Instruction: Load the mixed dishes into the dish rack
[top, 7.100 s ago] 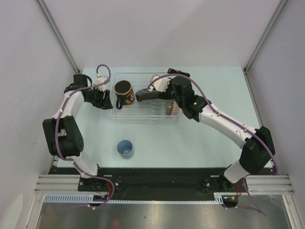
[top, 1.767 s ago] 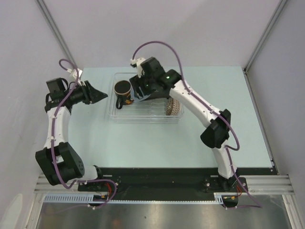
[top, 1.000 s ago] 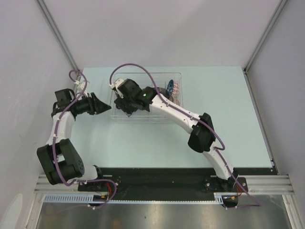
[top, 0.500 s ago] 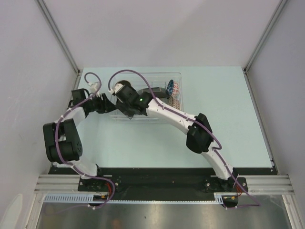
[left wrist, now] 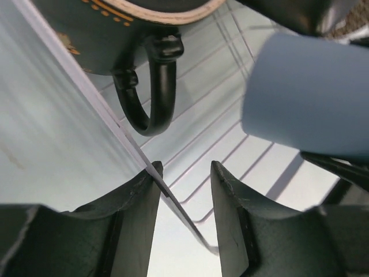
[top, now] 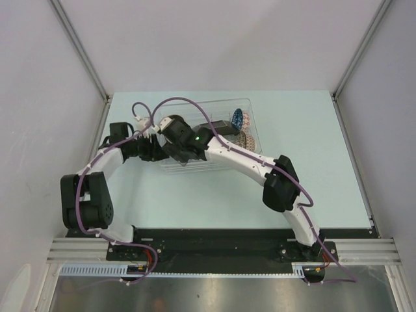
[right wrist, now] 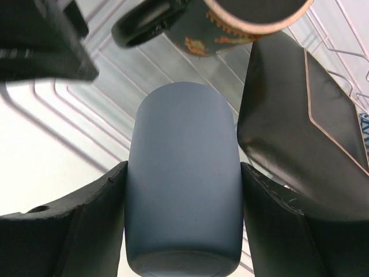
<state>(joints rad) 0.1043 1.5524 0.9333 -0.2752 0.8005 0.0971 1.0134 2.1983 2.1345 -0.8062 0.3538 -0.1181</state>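
My right gripper (top: 180, 155) is shut on the small light-blue cup (right wrist: 183, 179) and holds it upside down over the left end of the clear dish rack (top: 216, 165). The dark mug (right wrist: 230, 20) lies just beyond the cup, and the black square plate (right wrist: 300, 133) leans at its right. My left gripper (left wrist: 184, 173) is open, its fingers astride the rack's left wall (left wrist: 109, 121); the left finger touches it. The blue patterned bowl (top: 237, 119) and the beige patterned bowl (top: 245, 140) stand at the rack's right end. The yellow plate is out of view.
The mug's handle (left wrist: 151, 86) lies on the rack's ribbed floor just ahead of my left fingers. My two grippers are close together at the rack's left end. Grey walls enclose the light-green table (top: 312, 162) on three sides.
My left gripper has moved right onto the rack's left wall. My right gripper with the cup has come slightly nearer. The rack now sits a little skewed.
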